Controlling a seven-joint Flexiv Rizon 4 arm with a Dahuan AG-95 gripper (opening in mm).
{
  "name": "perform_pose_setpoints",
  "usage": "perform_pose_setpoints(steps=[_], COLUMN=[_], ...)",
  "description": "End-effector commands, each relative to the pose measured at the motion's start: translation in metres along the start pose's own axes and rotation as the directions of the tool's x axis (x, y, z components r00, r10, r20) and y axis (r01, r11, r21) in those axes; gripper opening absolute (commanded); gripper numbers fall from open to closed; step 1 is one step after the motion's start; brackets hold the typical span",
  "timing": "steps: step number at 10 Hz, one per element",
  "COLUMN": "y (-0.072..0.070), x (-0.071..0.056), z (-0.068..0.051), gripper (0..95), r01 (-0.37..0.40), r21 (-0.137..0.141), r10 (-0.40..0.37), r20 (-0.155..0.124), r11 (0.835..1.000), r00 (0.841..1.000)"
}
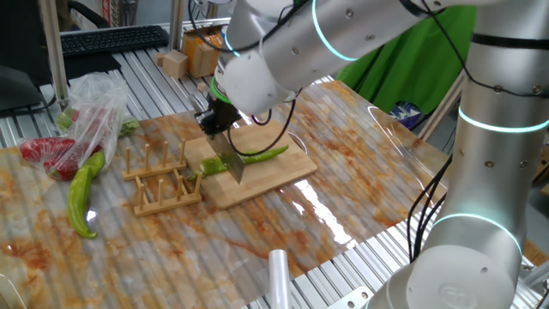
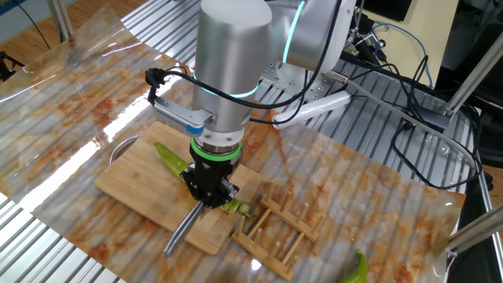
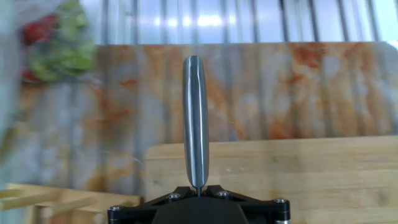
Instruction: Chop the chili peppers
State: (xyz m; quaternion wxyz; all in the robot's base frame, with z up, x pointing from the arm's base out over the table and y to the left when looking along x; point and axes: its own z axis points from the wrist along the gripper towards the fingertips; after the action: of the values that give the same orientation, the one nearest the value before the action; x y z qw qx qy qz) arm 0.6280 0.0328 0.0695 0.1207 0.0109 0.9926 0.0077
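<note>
On the marbled tabletop (image 1: pixel 360 163) a wooden cutting board (image 1: pixel 283 176) carries a green chili pepper (image 1: pixel 257 157). The pincer (image 1: pixel 219 123) is pinching a knife (image 1: pixel 233 165) whose blade stands over the chili's left part. To cut cleanly, bring the blade down square across the chili. The chili's long axis runs left to right, its slim tip pointing right.

A table (image 1: pixel 360 172) topped with a glossy marbled sheet in orange and cream. Lying directly on it: a wooden cutting board (image 1: pixel 274 176) near the middle, a small wooden slatted rack (image 1: pixel 161 182) just beside it, a pale yellow-green curved pepper (image 1: pixel 83 193), and a clear plastic bag (image 1: pixel 86 116) (red peppers inside).
</note>
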Motion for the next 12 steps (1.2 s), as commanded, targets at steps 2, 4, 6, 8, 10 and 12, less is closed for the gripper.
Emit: perform_pose_setpoints(steps=[2,4,6,8,10,12], y=[0.0,0.0,0.002,0.003,0.003,0.005], x=[-0.001,0.0,0.001,0.001,0.002,0.005], z=[-0.017,-0.024,-0.025,-0.026,-0.025,-0.017], gripper=[0.0,0.0,0.0,0.0,0.0,0.0], r01=[-0.021,-0.017,-0.009,-0.004,0.005,0.012], r21=[-0.021,-0.022,-0.02,-0.018,-0.011,-0.006], r10=[0.02,0.017,0.008,0.004,-0.005,-0.012], r20=[-0.034,-0.034,-0.035,-0.036,-0.036,-0.036], r11=[1.0,1.0,1.0,1.0,1.0,1.0], r00=[0.999,0.999,0.999,0.999,0.999,0.999])
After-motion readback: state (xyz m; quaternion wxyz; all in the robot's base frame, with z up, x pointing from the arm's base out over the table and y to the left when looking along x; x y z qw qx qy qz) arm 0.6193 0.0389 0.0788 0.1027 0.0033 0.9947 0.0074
